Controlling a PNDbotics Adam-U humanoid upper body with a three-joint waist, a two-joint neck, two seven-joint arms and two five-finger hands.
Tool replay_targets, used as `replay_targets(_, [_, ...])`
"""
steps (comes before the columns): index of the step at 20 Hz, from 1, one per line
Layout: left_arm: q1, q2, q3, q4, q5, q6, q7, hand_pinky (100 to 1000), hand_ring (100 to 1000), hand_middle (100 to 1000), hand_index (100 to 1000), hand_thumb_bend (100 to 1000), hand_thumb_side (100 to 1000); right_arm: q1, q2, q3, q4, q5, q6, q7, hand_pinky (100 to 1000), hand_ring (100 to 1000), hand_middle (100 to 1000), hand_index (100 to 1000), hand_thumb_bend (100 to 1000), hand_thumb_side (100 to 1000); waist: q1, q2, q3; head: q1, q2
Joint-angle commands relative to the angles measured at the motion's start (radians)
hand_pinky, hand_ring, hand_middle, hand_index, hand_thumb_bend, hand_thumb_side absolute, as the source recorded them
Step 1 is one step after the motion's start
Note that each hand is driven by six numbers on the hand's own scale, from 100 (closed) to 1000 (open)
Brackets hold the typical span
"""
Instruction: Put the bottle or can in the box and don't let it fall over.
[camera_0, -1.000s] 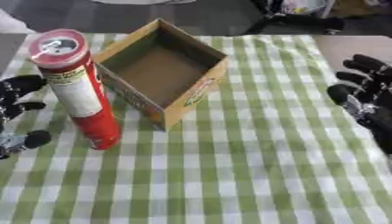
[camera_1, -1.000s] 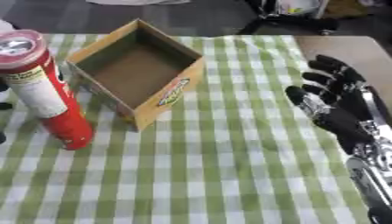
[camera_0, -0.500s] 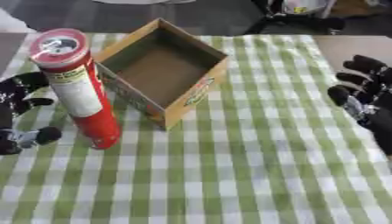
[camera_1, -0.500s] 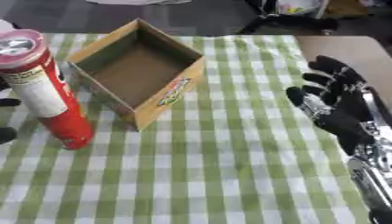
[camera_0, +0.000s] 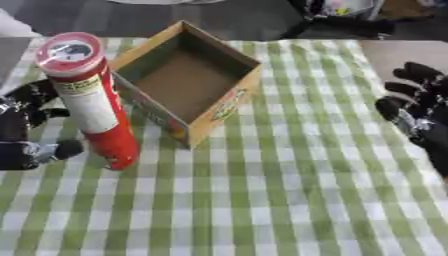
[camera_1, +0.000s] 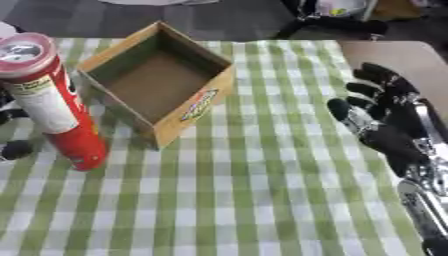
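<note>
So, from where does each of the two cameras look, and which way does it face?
Left eye view: sits in the robot's head, faces down at the green checked tablecloth; the left hand shows beside the tall red cylindrical can, the right hand at the right edge.
Right eye view: same head, set slightly to the right, faces down too; more of the right hand and its forearm shows, little of the left hand.
Both share the can standing upright and the open brown cardboard box.

Tall red can (camera_0: 90, 100) with white label and red-rimmed lid, upright on checked cloth, just left of box (camera_0: 186, 81), open-topped cardboard box, empty, set corner-on, printed logo on front wall
</note>
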Motion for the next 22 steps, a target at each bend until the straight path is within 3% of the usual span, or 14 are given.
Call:
replay_targets(1, [-0.024,0.006,0.004,-0.001,-0.011,0.004,0.015,855,997,857,899,834,285,-0.008,-0.013,-0.005,-0.018,-0.008,-0.002,0.002,790,806,800,830,598,173,0.003,-0.01,-0.002,0.005,-0.017])
replay_targets(11, [-0.049,-0.007,0.004,0.022,-0.032,0.021,0.089,857,996,856,900,835,288,-0.011,-0.013,-0.002,-0.018,-0.008,-0.001,0.007,790,807,800,830,598,172,0.002,-0.007,-0.003,0.009,-0.017])
replay_targets(22, [-0.096,-0.03,-0.008,0.051,-0.034,0.015,0.072,856,996,857,897,833,294,-0.016,-0.01,-0.001,-0.018,-0.009,-0.001,0.01,790,807,800,831,598,172,-0.002,-0.002,-0.009,0.016,-0.023])
